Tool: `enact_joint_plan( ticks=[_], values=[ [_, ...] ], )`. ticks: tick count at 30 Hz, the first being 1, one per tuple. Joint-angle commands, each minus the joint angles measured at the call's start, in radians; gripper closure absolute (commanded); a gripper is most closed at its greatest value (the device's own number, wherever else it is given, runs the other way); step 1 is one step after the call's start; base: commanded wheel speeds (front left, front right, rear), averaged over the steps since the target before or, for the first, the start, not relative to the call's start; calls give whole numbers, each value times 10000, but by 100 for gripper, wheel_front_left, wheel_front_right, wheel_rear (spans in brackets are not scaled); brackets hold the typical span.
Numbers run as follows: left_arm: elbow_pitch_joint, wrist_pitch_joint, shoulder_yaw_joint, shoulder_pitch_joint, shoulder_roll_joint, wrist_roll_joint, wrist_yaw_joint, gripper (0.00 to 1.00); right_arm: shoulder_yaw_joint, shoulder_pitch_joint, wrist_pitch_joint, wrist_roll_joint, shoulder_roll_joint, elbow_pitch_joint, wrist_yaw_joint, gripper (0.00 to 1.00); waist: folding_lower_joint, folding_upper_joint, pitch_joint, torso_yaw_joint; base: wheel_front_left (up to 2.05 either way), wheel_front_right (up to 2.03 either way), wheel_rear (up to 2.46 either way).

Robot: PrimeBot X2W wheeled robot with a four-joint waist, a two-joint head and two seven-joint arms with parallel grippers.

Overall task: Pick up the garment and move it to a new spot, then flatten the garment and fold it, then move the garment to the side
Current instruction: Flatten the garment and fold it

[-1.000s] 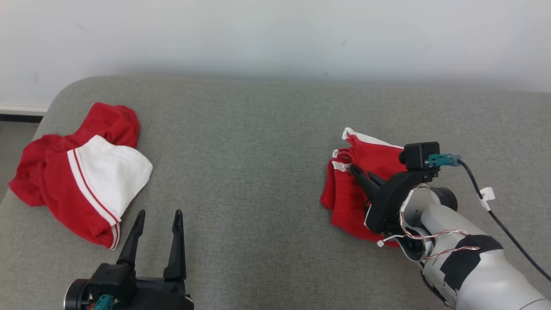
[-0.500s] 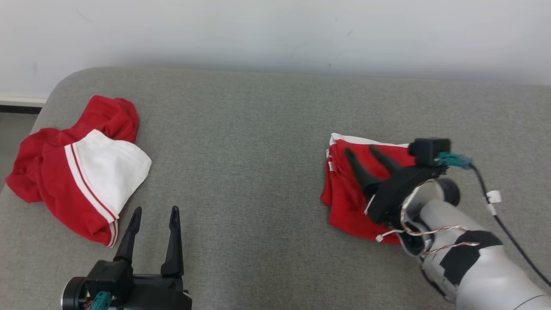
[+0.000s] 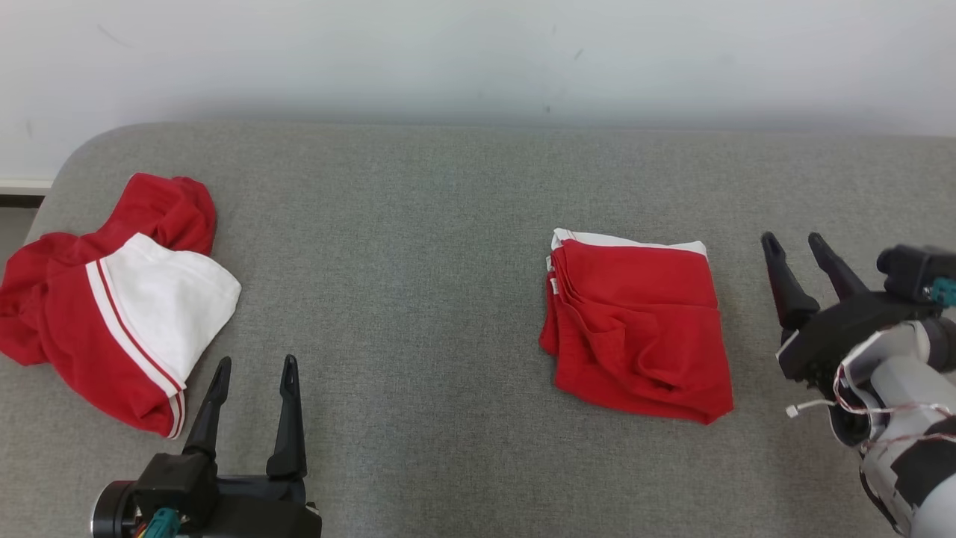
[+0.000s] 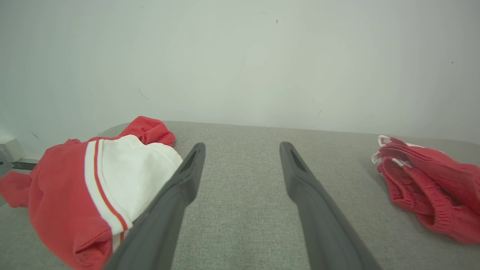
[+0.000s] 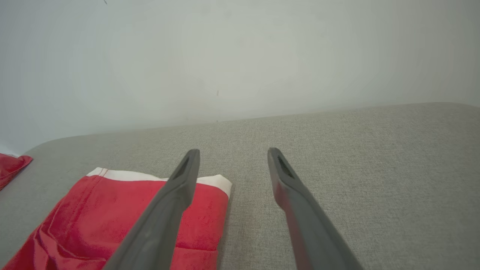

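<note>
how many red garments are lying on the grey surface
2. A folded red garment lies right of centre on the grey surface. A crumpled red-and-white garment lies at its left end. Nothing seems to hide a third.

Folded garment point(image 5: 93, 210) partly behind the right end effector point(image 5: 232, 154), lower part off-frame

grey cushion point(image 3: 411, 261) | folded red garment point(image 3: 635, 329) right | crumpled red-white garment point(image 3: 142, 306) left
</note>
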Motion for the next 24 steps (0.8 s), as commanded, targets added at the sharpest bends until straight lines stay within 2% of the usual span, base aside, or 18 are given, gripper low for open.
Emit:
enact_joint_plan(
  ticks=[1,2,10,15,24],
  values=[
    [-37,-33,34,66,-10,84,-53,0,-146,266,-38,-192,-42,-63,-24,61,0,0,42,16,0,0,0],
    [-39,-33,47,54,-8,98,-69,0,-222,441,-40,-313,-34,-65,-24,100,0,0,62,27,0,0,0],
    [49,-33,21,-52,-8,147,-127,0,-663,1020,-45,-1429,496,-232,-24,100,0,0,106,185,0,0,0],
    [98,-33,-68,-101,-8,109,-138,0,-455,1145,-46,-1977,976,17,-24,100,0,0,124,418,0,0,0],
    [168,-33,-144,-133,-10,47,-123,0,-285,1439,-47,-1980,1601,407,-24,100,0,0,128,734,0,0,0]
  ],
)
